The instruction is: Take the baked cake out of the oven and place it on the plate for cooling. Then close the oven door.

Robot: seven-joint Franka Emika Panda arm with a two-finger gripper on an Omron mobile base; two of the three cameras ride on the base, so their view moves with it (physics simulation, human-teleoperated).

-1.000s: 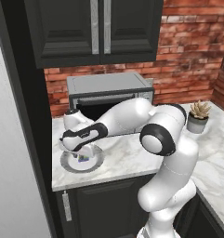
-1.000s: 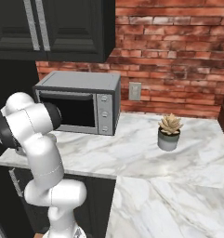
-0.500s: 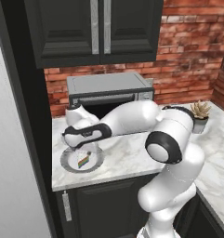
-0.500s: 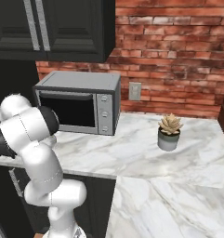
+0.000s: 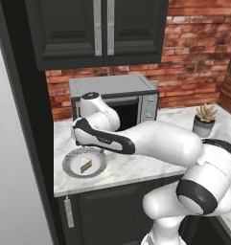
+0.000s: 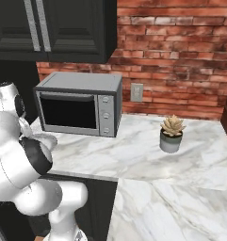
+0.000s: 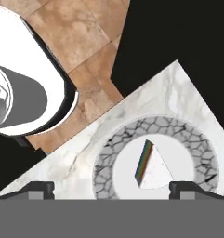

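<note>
Lifted clear since a second ago, gripper (image 7: pixel 111 187) now spread above the cake (image 7: pixel 153 166) lying on the plate (image 7: pixel 197 144); swinging off low could clip it.

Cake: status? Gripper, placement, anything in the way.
Gripper open above cake. Cake lies on plate, free of fingers. Nothing in the way.

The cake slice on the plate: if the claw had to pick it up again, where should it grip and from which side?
Probably from straight above, closing across the wedge's two long flanks near its wide end. The cake slice lies flat in the middle of the plate, white top up, rainbow side exposed, and the plate's raised rim would hamper a sideways approach. The claw hangs open above it.
</note>
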